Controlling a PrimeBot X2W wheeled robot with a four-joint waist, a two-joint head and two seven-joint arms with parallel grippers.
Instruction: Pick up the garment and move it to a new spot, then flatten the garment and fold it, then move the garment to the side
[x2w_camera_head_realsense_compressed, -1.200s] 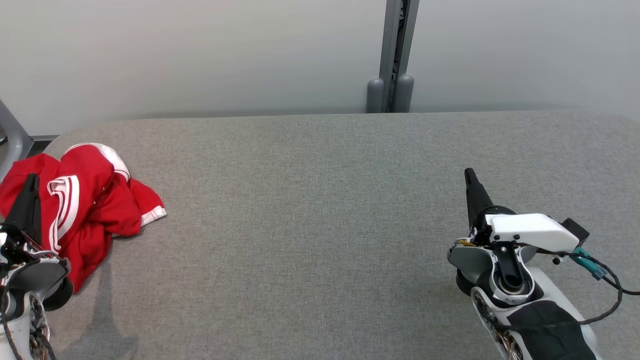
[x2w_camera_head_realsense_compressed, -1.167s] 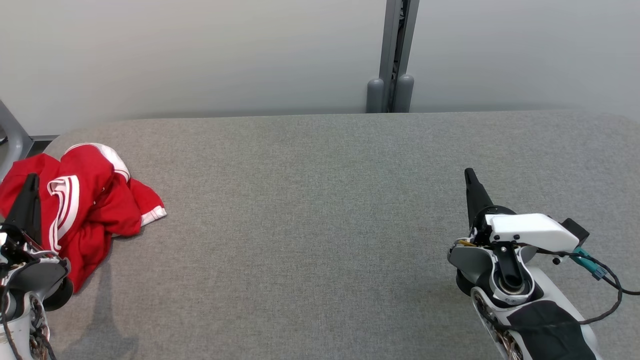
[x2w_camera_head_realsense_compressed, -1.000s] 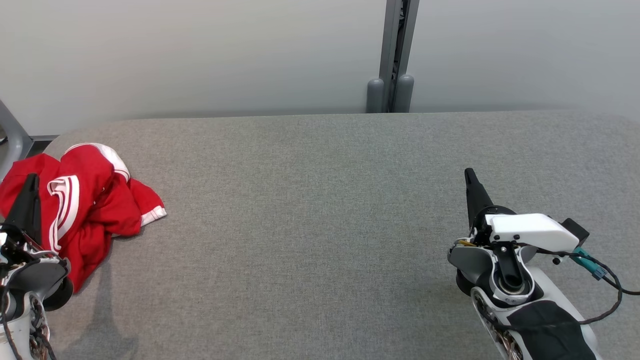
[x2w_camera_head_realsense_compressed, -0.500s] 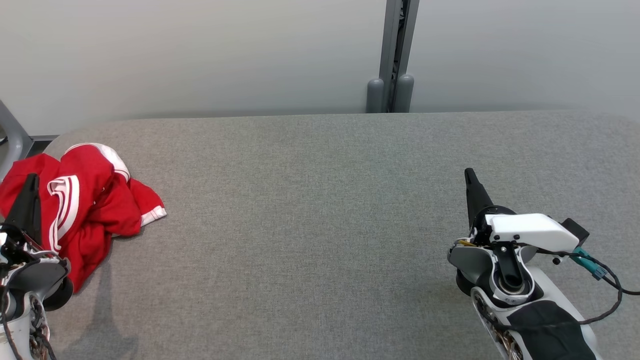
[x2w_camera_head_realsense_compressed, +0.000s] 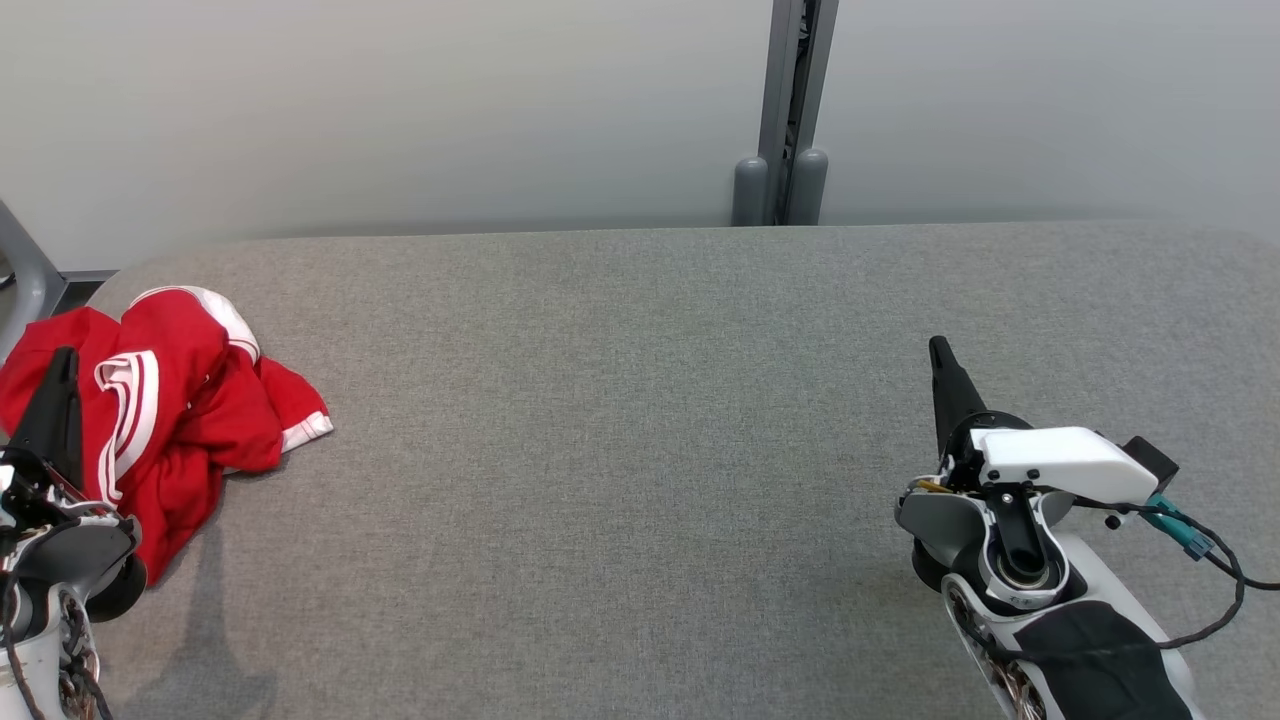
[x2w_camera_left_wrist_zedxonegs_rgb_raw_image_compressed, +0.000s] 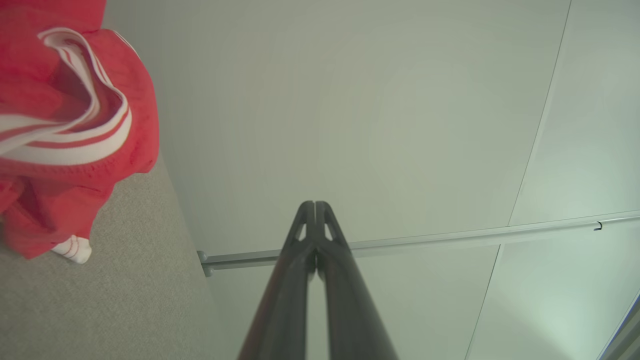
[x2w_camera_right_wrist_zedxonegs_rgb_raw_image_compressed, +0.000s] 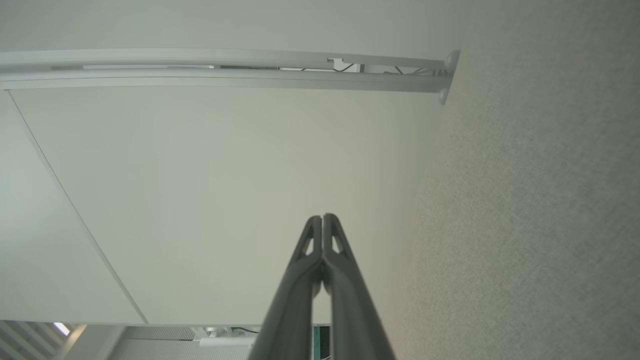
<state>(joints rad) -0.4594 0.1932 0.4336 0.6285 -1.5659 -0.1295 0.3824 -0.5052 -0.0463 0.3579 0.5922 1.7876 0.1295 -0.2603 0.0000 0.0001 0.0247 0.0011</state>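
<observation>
**A:** Where do you have the garment?

**B:** Your red garment (x2w_camera_head_realsense_compressed: 190, 400), trimmed with white stripes, lies in a crumpled heap at the left end of the grey tabletop (x2w_camera_head_realsense_compressed: 620, 430), near its rounded far corner. One white-edged cuff pokes out on the side toward the middle.

**A:** And the left hand?

**B:** Your left hand (x2w_camera_head_realsense_compressed: 67, 352) is at the lower left of the head view, with its dark fingers pointing up across the heap's left part. From there you cannot tell whether it touches the cloth. In the left wrist view the two fingers are pressed together tip to tip with nothing between them. The red cloth sits off to the upper left, clear of the tips.

**A:** The right one?

**B:** Your right hand (x2w_camera_head_realsense_compressed: 938, 343) is at the lower right, over bare tabletop and well apart from the garment. Its fingers are also closed together and empty. They point toward the pale wall (x2w_camera_head_realsense_compressed: 400, 110) and the grey post (x2w_camera_head_realsense_compressed: 790, 100) behind the tabletop.
</observation>
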